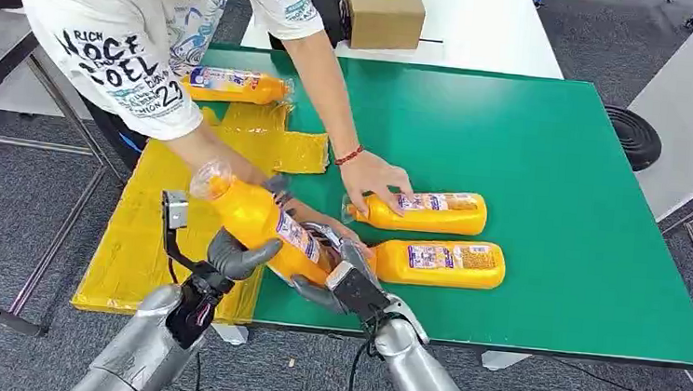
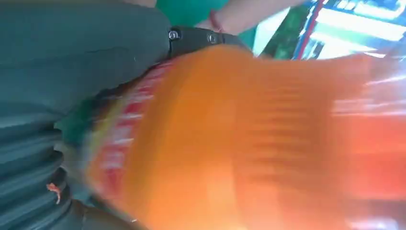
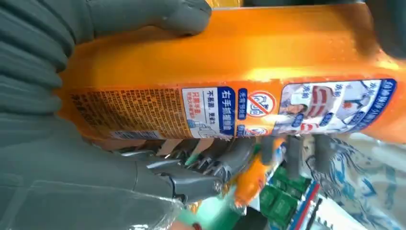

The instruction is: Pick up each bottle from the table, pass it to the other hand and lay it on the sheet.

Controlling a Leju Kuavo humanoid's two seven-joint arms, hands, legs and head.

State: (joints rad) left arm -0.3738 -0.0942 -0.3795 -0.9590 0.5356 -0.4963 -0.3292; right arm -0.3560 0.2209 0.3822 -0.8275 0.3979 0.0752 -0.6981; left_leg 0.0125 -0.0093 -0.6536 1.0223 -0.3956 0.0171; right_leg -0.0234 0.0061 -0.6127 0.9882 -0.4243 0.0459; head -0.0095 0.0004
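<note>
An orange bottle [image 1: 257, 218] with a clear cap and a blue-and-white label hangs tilted over the green table's [image 1: 559, 175] front left edge, above the yellow sheet [image 1: 139, 235]. My left hand [image 1: 237, 254] holds its middle from below, thumb across the body. My right hand [image 1: 341, 274] grips its base end. Up close, the bottle [image 3: 230, 62] lies between the right hand's [image 3: 72, 143] thumb and fingers. The left wrist view shows the bottle [image 2: 249, 143] blurred against my left hand [image 2: 72, 72]. A person's hand [image 1: 233, 166] reaches behind the bottle to its base end.
Two more orange bottles [image 1: 430, 211] [image 1: 440, 262] lie on the table, and the person's other hand [image 1: 377, 175] rests on the nearer-to-them one. Another bottle [image 1: 236, 85] lies at the sheet's far end. A cardboard box [image 1: 383, 10] stands beyond the table.
</note>
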